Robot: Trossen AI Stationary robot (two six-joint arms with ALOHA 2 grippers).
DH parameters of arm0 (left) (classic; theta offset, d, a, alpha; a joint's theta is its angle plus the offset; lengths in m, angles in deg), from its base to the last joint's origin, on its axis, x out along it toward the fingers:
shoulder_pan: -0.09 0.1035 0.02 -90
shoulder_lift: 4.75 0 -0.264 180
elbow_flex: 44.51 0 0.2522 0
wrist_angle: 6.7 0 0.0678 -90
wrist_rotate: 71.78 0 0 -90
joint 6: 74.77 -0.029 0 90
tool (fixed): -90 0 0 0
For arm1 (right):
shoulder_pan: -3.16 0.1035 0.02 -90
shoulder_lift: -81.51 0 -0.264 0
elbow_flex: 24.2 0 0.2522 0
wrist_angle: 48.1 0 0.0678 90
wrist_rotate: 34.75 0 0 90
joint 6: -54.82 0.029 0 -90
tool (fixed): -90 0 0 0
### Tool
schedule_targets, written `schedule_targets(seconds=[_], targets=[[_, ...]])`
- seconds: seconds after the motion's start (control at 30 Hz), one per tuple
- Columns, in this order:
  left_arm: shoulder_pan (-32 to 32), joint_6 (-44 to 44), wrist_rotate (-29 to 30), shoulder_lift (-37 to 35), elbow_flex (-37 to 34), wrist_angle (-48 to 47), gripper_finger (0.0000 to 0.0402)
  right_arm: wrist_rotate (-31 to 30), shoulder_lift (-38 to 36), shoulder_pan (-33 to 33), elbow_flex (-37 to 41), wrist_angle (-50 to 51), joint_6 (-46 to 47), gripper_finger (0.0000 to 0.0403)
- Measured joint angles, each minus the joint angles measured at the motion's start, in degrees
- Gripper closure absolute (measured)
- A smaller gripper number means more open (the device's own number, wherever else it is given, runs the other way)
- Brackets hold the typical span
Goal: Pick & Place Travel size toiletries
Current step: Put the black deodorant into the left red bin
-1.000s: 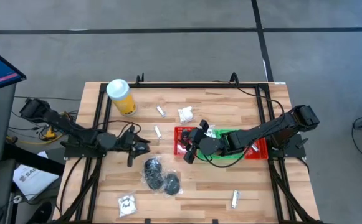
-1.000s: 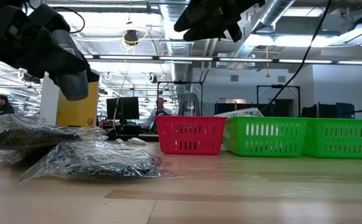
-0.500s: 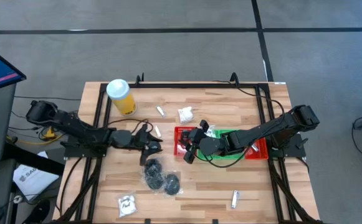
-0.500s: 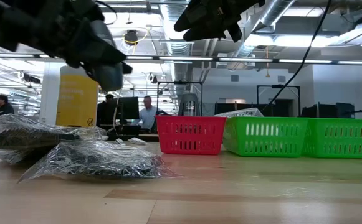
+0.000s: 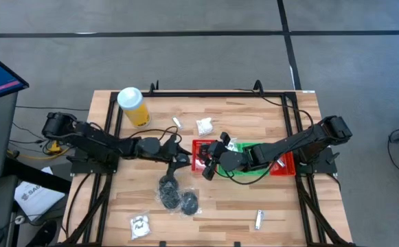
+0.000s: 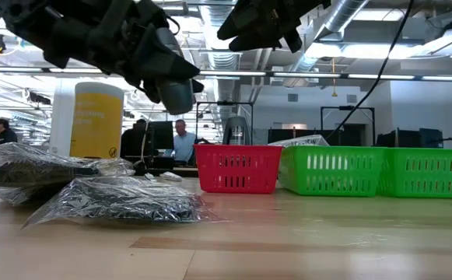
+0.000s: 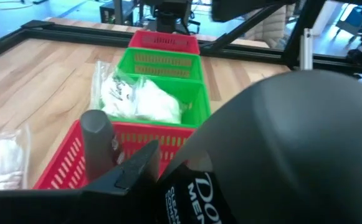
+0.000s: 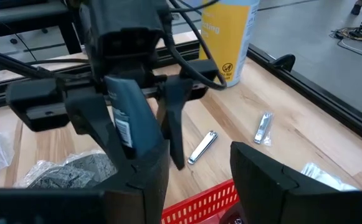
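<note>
My left gripper (image 5: pixel 180 157) reaches in from the table's left and is shut on a dark grey bottle (image 7: pixel 280 143) with white print, just left of the red tray (image 5: pixel 200 145). My right gripper (image 5: pixel 209 165) hangs open above that tray, nothing between its fingers (image 8: pixel 196 157). To the right of the red tray stands a green tray (image 7: pixel 168 87), and white sachets (image 7: pixel 137 99) lie in it. Two clear bags of black pieces (image 5: pixel 175 193) lie flat on the table near its front. One white sachet (image 5: pixel 204 125) and small silver pieces (image 8: pixel 202 147) lie on the wood. My left gripper pinches the grey bottle between its two fingers, on the sides of its body near the barcode label (image 8: pixel 126 127). The fingers come nearly level from the table's left. The bottle's rounded end (image 6: pixel 177 95) sticks out past the fingers, tilted downward, clear of the table.
A yellow cylinder with a white lid (image 5: pixel 134 106) stands at the far left. Another white sachet (image 5: pixel 139 224) and a silver piece (image 5: pixel 259 219) lie near the front edge. A black frame (image 5: pixel 206 92) runs round the table.
My left gripper has carried the grey bottle toward the table's right, from beside the left frame up to the red tray, rising a little. The bottle has stayed clear of the table.
</note>
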Motion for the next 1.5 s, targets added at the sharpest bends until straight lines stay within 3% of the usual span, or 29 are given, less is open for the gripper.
schedule_targets(seconds=[0.33,0.57,0.9,1.27,1.5], targets=[[2.68,-1.05,-2.07,5.13,4.33,1.34,0.022,0.0,-0.02,0.09,-0.02,-3.26,-2.23,0.0246],[4.51,-0.98,-4.75,10.3,7.51,1.88,0.022,0.04,-0.25,2.25,-0.02,-2.34,-6.79,0.027],[5.0,-0.63,-5.26,15.07,8.85,6.02,0.022,0.01,-8.38,6.59,-0.04,10.51,-7.58,0.0291],[7.21,0.8,-6.01,20.65,13.06,6.22,0.022,-0.22,-12.36,7.63,0.0,23.01,-0.85,0.029],[8.54,4.07,-7.42,22.93,13.17,6.25,0.022,-0.24,-12.66,7.21,-0.02,25.26,0.02,0.029]])
